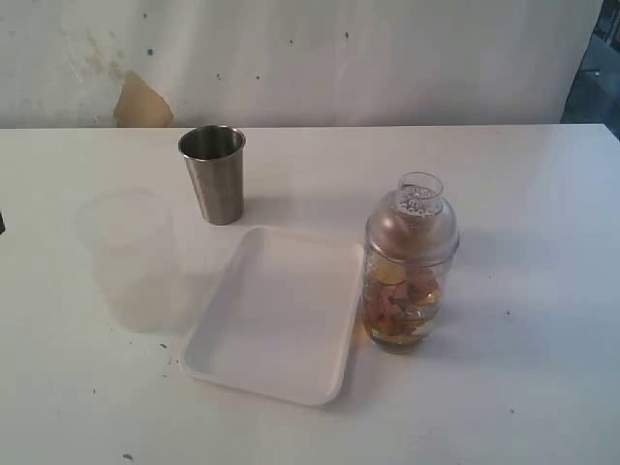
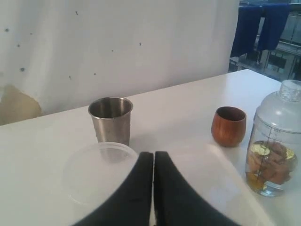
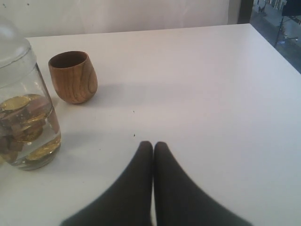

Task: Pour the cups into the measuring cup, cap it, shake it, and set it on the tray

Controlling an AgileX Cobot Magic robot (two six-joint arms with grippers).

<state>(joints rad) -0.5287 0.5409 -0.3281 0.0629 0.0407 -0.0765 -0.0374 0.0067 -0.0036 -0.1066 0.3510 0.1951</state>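
Note:
The measuring cup (image 1: 408,266) stands on the table just right of the white tray (image 1: 276,315), its clear domed lid on. It holds amber liquid with brownish and yellow pieces. In the wrist views the measuring cup (image 2: 275,141) (image 3: 23,117) has the dark-brown wooden cup (image 2: 228,125) (image 3: 73,77) upright close beside it; the exterior view does not show that cup. The steel tumbler (image 1: 211,174) (image 2: 111,119) stands upright behind the tray. My left gripper (image 2: 153,153) is shut and empty, near the frosted cup. My right gripper (image 3: 153,143) is shut and empty over bare table. Only the tip of my left gripper shows in the exterior view, at the left edge.
A frosted translucent cup (image 1: 131,257) (image 2: 94,172) stands left of the tray, in front of the tumbler. The white table (image 1: 523,194) runs back to a pale wall. Its right edge shows in the right wrist view.

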